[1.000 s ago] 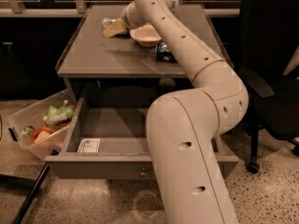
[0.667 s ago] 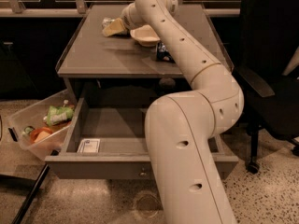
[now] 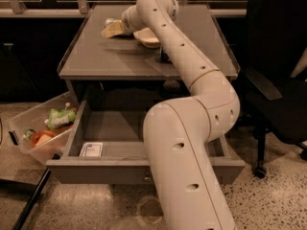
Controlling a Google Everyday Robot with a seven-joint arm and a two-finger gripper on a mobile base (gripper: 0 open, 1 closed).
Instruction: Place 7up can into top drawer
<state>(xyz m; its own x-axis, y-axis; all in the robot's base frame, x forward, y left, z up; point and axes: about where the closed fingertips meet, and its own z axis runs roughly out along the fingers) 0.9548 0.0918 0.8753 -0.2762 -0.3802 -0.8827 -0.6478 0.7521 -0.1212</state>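
Observation:
The 7up can (image 3: 110,21) shows only as a small pale green and white shape at the back left of the grey table (image 3: 96,56), mostly hidden by my gripper. My gripper (image 3: 113,29) reaches across the table from the right and sits right at the can, just left of a white bowl (image 3: 145,36). The top drawer (image 3: 115,169) under the table is pulled out wide, its front panel towards me. A white card (image 3: 91,149) lies in its front left corner. My arm hides the drawer's right part.
A dark can (image 3: 163,56) stands by the bowl, mostly behind my arm. A clear plastic bin (image 3: 33,128) with snack packets sits on the floor left of the drawer. A black office chair (image 3: 278,80) stands at the right.
My gripper has shifted slightly to the left at the back of the table. The drawer and the other things have not moved.

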